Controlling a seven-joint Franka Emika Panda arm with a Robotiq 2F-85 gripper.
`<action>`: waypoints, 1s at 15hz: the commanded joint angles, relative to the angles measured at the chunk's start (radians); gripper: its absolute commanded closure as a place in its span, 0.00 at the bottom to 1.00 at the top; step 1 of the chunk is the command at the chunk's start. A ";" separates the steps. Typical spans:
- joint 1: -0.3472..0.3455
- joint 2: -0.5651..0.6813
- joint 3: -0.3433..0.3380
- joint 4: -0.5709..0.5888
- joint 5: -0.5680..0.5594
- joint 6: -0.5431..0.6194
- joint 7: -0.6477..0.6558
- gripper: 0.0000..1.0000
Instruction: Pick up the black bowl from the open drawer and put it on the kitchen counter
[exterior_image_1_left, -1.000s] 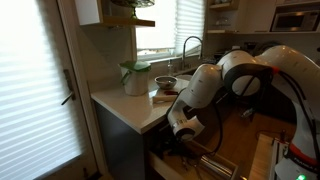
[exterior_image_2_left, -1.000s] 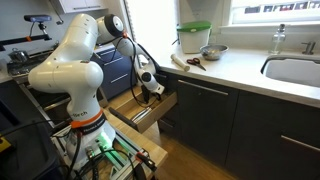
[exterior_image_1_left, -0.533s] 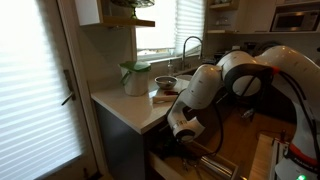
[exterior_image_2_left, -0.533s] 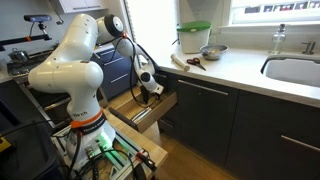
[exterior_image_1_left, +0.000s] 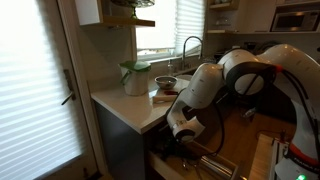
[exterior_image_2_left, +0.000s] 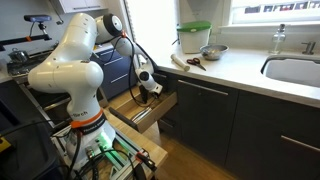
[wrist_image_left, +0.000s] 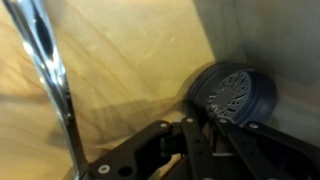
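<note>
My gripper sits low in the open drawer, dark fingers at bottom centre of the wrist view right at the rim of the black bowl, which lies centre right on pale wood, and they're clamped.

This was a home kitchen. Toward the right of an exterior view, a cream counter ran over dark cabinets, with a sink set into it. In an exterior view, a faucet stood below a window with blinds at upper centre, and a microwave sat at upper right.
</note>
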 joint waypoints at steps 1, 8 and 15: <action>0.015 -0.053 0.001 -0.108 -0.008 -0.004 -0.017 0.97; 0.029 -0.143 -0.013 -0.267 -0.007 -0.035 -0.063 0.97; 0.041 -0.251 -0.040 -0.386 0.014 -0.149 -0.206 0.97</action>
